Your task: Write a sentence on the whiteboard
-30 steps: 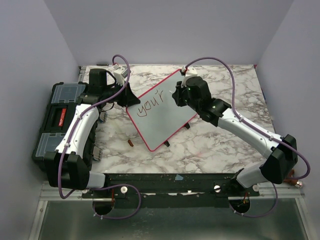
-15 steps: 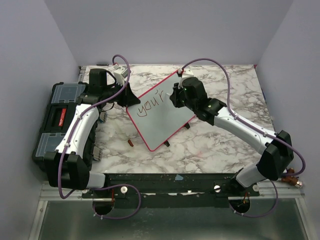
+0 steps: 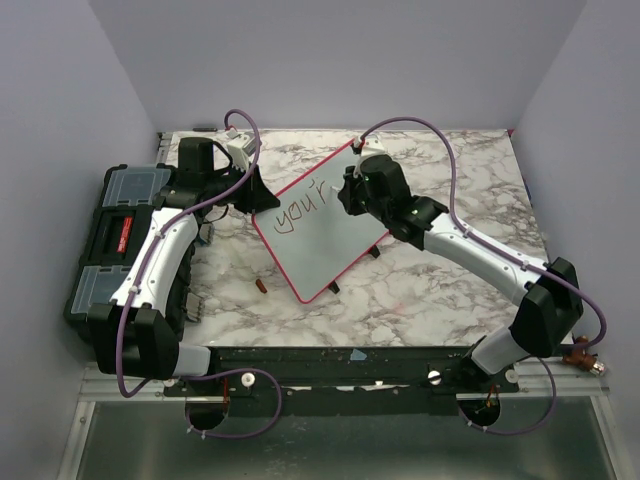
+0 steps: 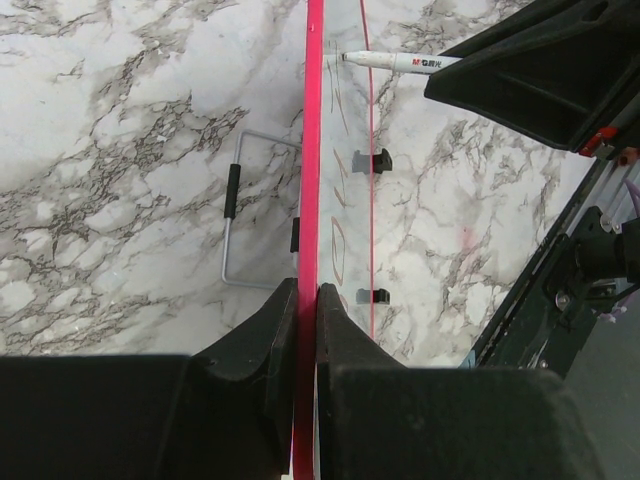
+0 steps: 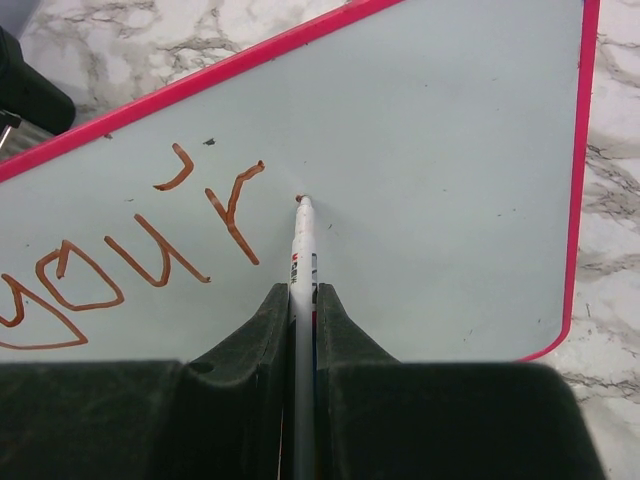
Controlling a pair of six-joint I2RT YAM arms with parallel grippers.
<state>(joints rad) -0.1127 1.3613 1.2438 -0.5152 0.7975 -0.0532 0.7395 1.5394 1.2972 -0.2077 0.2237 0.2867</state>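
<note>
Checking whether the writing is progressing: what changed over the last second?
The right tool, shut on the marker, has slid slightly left in the top view, toward the lettering; the tip sits just right of the r. No new stroke shows. The left tool still clamps the edge of the whiteboard; board and left arm have not moved.

Lighting: bright, even, diffuse.
Shadows are soft. In both wrist views the dark fingers (image 4: 250,340) (image 5: 250,340) lose detail at close range; surfaces beyond them render sharp.
</note>
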